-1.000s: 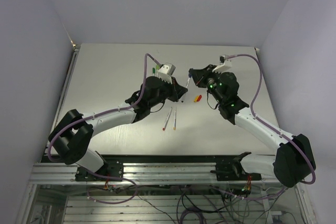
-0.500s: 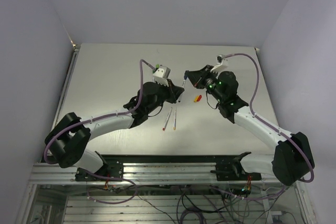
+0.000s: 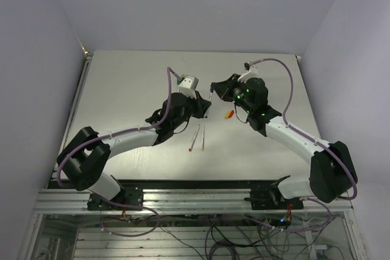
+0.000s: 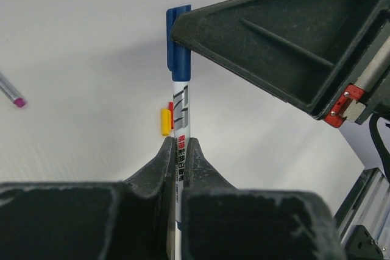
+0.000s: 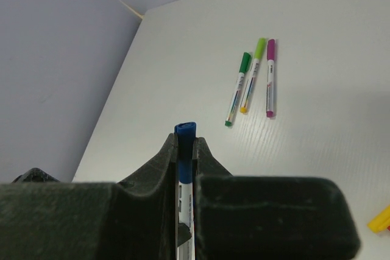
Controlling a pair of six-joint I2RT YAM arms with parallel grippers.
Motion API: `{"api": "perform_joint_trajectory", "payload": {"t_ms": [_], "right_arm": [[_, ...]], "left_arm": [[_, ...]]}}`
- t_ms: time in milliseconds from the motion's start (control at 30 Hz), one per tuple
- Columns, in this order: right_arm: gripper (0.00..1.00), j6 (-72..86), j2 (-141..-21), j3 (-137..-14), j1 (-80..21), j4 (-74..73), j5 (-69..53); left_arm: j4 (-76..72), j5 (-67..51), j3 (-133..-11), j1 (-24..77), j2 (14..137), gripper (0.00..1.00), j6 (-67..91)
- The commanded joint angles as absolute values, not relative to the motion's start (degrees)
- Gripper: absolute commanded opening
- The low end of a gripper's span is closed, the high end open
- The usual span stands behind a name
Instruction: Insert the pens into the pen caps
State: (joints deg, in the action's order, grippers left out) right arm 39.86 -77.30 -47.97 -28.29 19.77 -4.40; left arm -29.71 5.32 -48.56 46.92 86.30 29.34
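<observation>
The blue-capped pen (image 4: 181,111) is held up off the surface over the middle of the bench (image 3: 122,83), caught between the two arms. The left jaws are closed tight on its white printed barrel. The right jaws are closed just as narrowly on the blue cap (image 4: 178,53), which sits on the pen's far end. The barrel runs straight into the cap and no tip shows between them. From the right wrist the cap's rounded end (image 5: 185,128) pokes out just past the fingertips.

Just right of that pair, a yellow cap (image 4: 164,121) and a red cap (image 4: 171,106) lie on the bench touching each other, about halfway between the near and far edges. Toward the near edge, the overhead view shows two loose pens (image 3: 198,137) lying almost parallel and close together. The right wrist view shows three side by side: a green pen (image 5: 237,88), a yellow-green pen (image 5: 252,75) and a purple pen (image 5: 270,77). Each has one long coloured end and one small coloured tip.

The left arm (image 3: 131,133) and the right arm (image 3: 292,135) reach in from the near corners. The bench is matt off-white with a bare metal frame along its near edge. Plain pale lilac-grey walls (image 3: 195,4) close it in on the left, far and right sides.
</observation>
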Motion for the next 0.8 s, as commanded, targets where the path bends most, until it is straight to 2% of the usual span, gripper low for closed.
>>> {"api": "perform_joint_trajectory", "payload": {"t_ms": [0, 400, 467, 667, 767], "right_arm": [[0.0, 37.9, -81.5, -48.0, -32.3, 6.5, -10.0], [0.0, 36.7, -85.1, -52.7, -32.8, 6.2, -8.1], [0.13, 34.9, -84.6, -54.5, -32.8, 6.2, -5.6], [0.44, 30.1, -81.9, -61.7, -32.1, 5.8, 6.2], [0.55, 28.5, -78.8, -62.0, -31.6, 7.6, 11.4]], "left_arm": [[-43.3, 9.8, -55.8, 43.4, 85.7, 0.07, 29.0], [-37.9, 9.3, -55.7, 41.6, 86.4, 0.07, 29.6], [-37.1, 8.8, -55.3, 41.7, 86.7, 0.07, 29.5], [-34.7, 7.9, -53.6, 41.7, 88.5, 0.07, 30.2], [-33.8, 7.8, -53.2, 41.6, 90.4, 0.07, 31.0]]}}
